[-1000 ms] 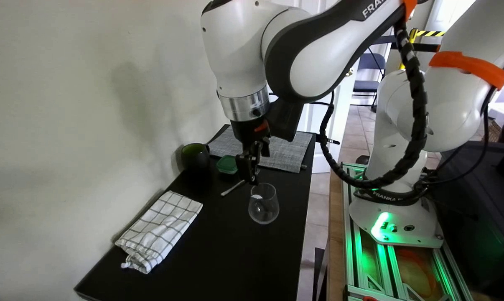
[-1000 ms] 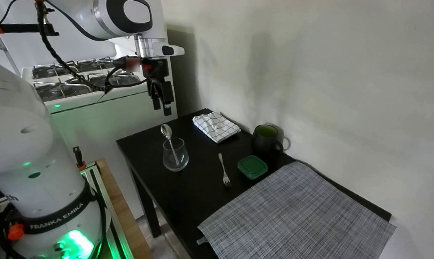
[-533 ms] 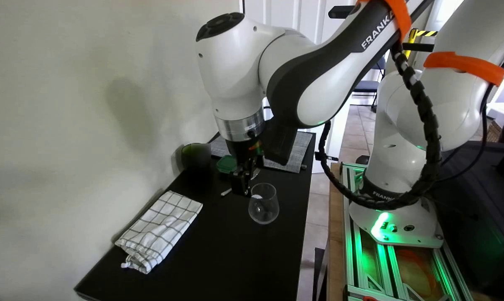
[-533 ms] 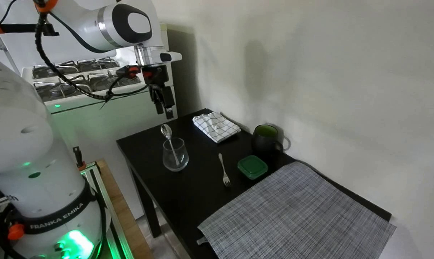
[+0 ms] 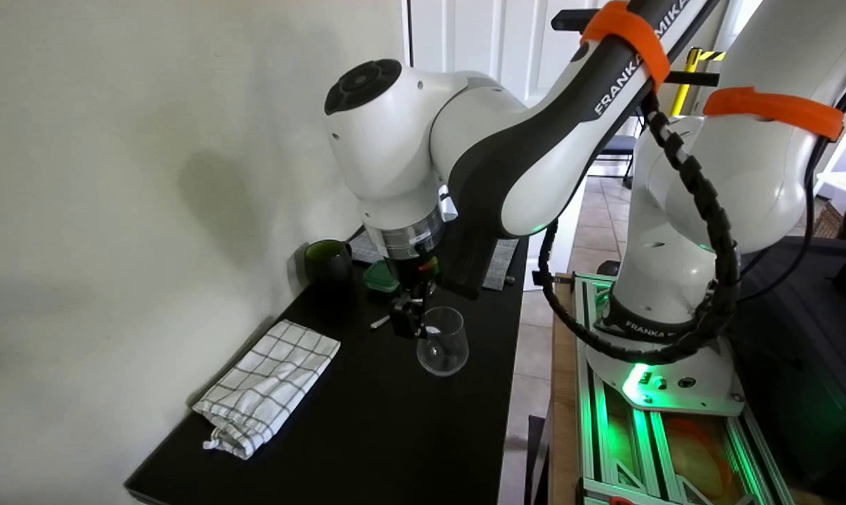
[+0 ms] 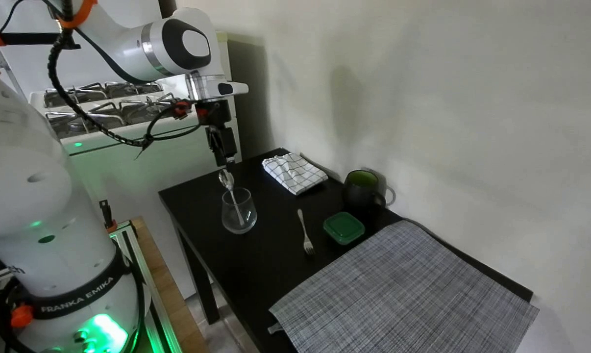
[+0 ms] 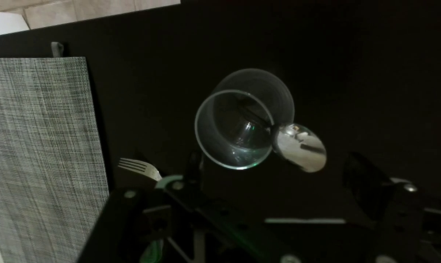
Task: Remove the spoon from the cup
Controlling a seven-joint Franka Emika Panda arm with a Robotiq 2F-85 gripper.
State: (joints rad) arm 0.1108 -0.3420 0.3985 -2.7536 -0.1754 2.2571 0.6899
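The clear glass (image 6: 246, 218) stands upright on the black table; it also shows in an exterior view (image 5: 445, 354) and the wrist view (image 7: 220, 131). The silvery spoon (image 6: 227, 179) leans in it, handle down inside, bowl sticking out above the rim. In the wrist view the spoon's bowl (image 7: 301, 148) lies right of the glass rim. My gripper (image 7: 274, 166) is open, its dark fingers wide apart, with the spoon's bowl between them sideways in that view. In an exterior view my gripper (image 6: 225, 163) is just above the spoon's bowl. Whether it touches cannot be told.
A fork (image 6: 304, 233) lies near the glass. A green lidded box (image 6: 344, 227), a dark mug (image 6: 360, 190) and a grey placemat (image 6: 408, 294) are on the table. A checked cloth (image 5: 269, 386) lies along the wall.
My gripper has come down towards the spoon and the glass. The glass and spoon have not moved.
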